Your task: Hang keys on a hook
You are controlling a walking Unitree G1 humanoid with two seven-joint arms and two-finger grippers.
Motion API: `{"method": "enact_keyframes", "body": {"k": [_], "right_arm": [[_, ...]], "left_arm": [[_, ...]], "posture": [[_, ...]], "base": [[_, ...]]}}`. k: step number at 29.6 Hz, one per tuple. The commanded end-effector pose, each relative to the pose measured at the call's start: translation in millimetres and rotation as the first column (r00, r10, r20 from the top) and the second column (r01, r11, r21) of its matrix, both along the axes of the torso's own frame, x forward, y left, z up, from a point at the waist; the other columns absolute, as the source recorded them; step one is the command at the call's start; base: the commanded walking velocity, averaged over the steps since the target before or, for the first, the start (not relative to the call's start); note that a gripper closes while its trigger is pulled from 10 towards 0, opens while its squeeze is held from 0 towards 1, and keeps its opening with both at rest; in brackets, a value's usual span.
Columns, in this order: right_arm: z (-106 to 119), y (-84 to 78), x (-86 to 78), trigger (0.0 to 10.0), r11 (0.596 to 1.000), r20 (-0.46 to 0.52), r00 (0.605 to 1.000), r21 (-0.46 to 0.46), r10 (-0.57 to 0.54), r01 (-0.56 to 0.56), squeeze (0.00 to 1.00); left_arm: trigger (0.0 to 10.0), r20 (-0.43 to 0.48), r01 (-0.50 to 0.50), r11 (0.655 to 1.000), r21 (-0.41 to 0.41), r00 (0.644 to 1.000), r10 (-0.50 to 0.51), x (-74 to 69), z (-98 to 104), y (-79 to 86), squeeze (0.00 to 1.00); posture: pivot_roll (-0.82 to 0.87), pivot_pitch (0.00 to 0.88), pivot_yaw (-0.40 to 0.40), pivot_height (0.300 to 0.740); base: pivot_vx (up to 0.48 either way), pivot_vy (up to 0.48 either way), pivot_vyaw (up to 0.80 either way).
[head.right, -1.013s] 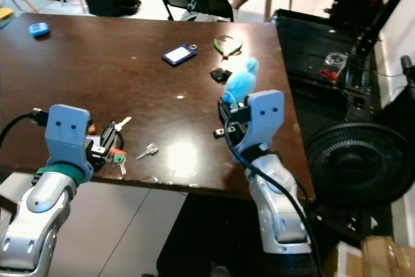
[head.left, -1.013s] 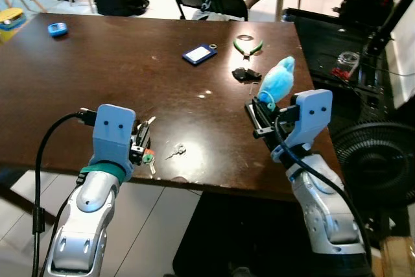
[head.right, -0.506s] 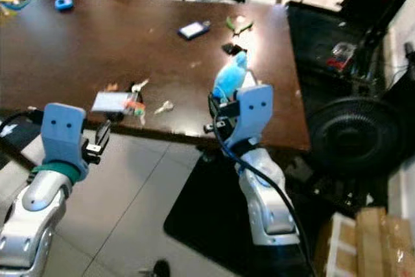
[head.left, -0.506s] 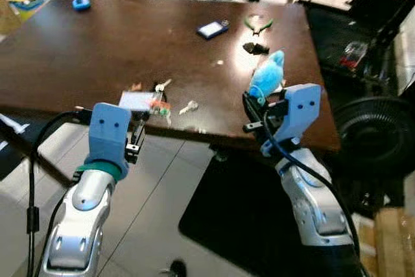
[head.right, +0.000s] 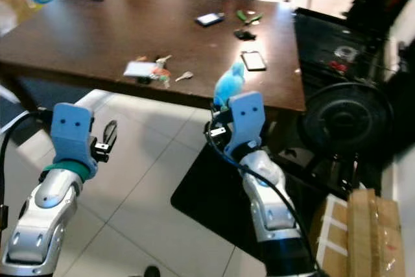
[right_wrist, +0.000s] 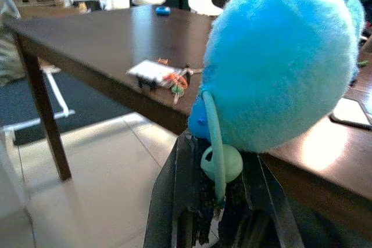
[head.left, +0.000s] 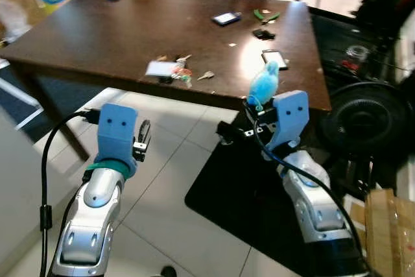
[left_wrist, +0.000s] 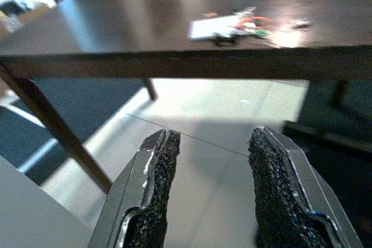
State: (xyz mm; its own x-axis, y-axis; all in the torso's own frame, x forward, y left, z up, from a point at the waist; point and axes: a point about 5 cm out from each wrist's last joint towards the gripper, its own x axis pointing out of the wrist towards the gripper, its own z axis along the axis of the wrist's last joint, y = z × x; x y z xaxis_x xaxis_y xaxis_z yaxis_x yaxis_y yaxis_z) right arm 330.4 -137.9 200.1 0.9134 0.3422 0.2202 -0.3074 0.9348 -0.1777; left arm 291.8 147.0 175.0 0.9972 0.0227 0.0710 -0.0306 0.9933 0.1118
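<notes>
Room: tiled floor with a black mat under the robot's right side; a black fan stands off to the right, cardboard boxes low at the right.
Table: dark wooden table ahead of both arms, which hang over the floor short of its near edge.
Table clutter: a white card with a loose bunch of keys beside it near the front edge, a phone toward the right side, a blue tag and green pliers farther back.
Right gripper: raised in front of the table edge, fingers pinched together on the loop of a fluffy blue keychain, whose pompom stands up above the fingers.
Left gripper: fingers apart and holding nothing, above table height over the floor and pointing toward the table edge.
Hook: none can be made out anywhere.
Step in hand: judged as carrying the fluffy blue keychain toward wherever the hook is.
Doing it well: hold the pinch on the loop steady while walking, keep the loop free above the fingers so it can slip over a hook, and keep the arm away from the table edge.
</notes>
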Motion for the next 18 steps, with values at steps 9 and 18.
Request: {"method": "enact_keyframes", "body": {"k": [9, 18], "right_arm": [[13.9, 2.2, 9.6, 10.0, 0.998, 0.060, 0.998, -0.059, 0.021, -0.018, 0.00], [43.1, 7.4, 18.7, 10.0, 1.000, 0.135, 0.990, -0.007, 0.026, -0.026, 0.00]], "left_arm": [[10.0, 0.039, 0.035, 0.999, -0.018, 0.999, -0.034, 10.7, 8.0, -12.3, 0.00], [10.0, 0.105, 0.048, 0.999, -0.007, 0.993, -0.047, 21.4, 30.2, -13.6, 0.00]], "posture": [[-0.11, 0.038, -0.002, 0.740], [-0.09, 0.008, 0.006, 0.740]], "base": [[-0.270, 0.000, 0.24], [0.000, 0.000, 0.79]]}}
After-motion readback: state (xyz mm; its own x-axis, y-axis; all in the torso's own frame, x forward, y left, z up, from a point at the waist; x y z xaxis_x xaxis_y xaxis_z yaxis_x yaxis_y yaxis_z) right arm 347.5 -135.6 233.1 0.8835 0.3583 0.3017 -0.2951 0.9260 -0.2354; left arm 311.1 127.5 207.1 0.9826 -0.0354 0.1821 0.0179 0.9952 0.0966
